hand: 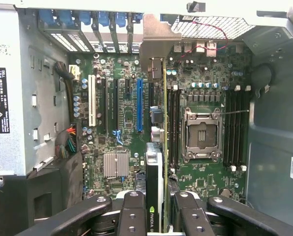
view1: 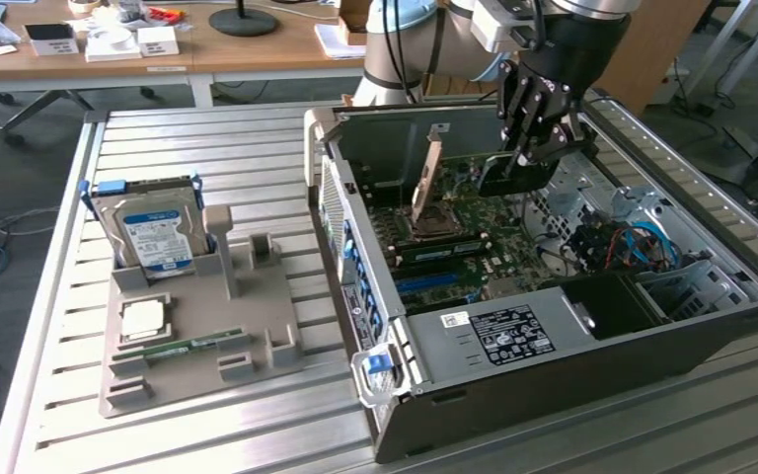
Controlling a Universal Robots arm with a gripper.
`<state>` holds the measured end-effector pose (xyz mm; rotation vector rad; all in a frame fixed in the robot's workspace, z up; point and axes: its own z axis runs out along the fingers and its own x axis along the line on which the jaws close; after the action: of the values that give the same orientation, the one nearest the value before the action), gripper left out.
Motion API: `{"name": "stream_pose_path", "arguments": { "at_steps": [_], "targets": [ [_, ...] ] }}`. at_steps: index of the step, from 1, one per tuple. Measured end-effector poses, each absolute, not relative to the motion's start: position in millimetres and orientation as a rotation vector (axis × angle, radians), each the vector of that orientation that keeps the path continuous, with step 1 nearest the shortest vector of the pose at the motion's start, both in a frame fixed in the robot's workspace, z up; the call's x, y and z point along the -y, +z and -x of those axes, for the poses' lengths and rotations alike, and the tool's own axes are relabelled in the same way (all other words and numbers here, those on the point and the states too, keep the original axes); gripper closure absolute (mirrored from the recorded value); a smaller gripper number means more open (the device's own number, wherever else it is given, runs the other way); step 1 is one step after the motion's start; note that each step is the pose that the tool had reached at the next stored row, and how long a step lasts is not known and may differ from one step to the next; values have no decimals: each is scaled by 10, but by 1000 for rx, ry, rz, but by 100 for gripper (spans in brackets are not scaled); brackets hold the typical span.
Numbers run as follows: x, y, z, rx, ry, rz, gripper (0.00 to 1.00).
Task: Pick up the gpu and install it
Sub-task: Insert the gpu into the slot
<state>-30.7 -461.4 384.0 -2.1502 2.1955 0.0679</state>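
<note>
My gripper (view1: 533,148) hangs inside the open computer case (view1: 352,326), shut on the gpu (view1: 508,178). The card's black shroud sits between the fingers, and its metal end bracket (view1: 428,168) points toward the case's rear wall. The card hovers a little above the green motherboard (view1: 465,252). In the wrist view the gpu (hand: 155,169) appears edge-on, running from my gripper (hand: 159,216) up to the bracket (hand: 159,37). It lies just beside the blue expansion slot (hand: 139,105), between that slot and the memory slots. The dark fingers (hand: 132,211) press on both faces of the card.
A grey holder tray (view1: 261,336) lies at the exterior view's left with a silver hard drive (view1: 155,232), a processor chip (view1: 142,318) and a green memory stick (view1: 194,346). Inside the case are the bare processor socket (hand: 201,133), a power supply (view1: 511,331) and coloured cables (view1: 623,247).
</note>
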Motion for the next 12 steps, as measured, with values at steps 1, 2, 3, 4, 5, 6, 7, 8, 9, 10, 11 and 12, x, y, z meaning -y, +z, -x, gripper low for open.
{"name": "stream_pose_path", "arguments": {
  "at_steps": [1, 2, 3, 4, 5, 6, 7, 8, 9, 10, 11, 12],
  "targets": [
    [4614, 3840, 307, -2195, 68, 2150, 73],
    [4614, 3840, 307, -2195, 68, 2150, 73],
    [4613, 3840, 307, -2195, 68, 2150, 73],
    [4614, 3840, 307, -2195, 68, 2150, 73],
    [4614, 3840, 307, -2195, 68, 2150, 73],
    [4613, 3840, 307, -2195, 68, 2150, 73],
    [4614, 3840, 307, -2195, 68, 2150, 73],
    [4613, 3840, 307, -2195, 68, 2150, 73],
    [4614, 3840, 307, -2195, 68, 2150, 73],
    [4613, 3837, 307, -2195, 68, 2150, 73],
    [4613, 3829, 307, -2195, 68, 2150, 73],
    [4613, 3821, 308, -2195, 68, 2150, 73]
  ]
}}
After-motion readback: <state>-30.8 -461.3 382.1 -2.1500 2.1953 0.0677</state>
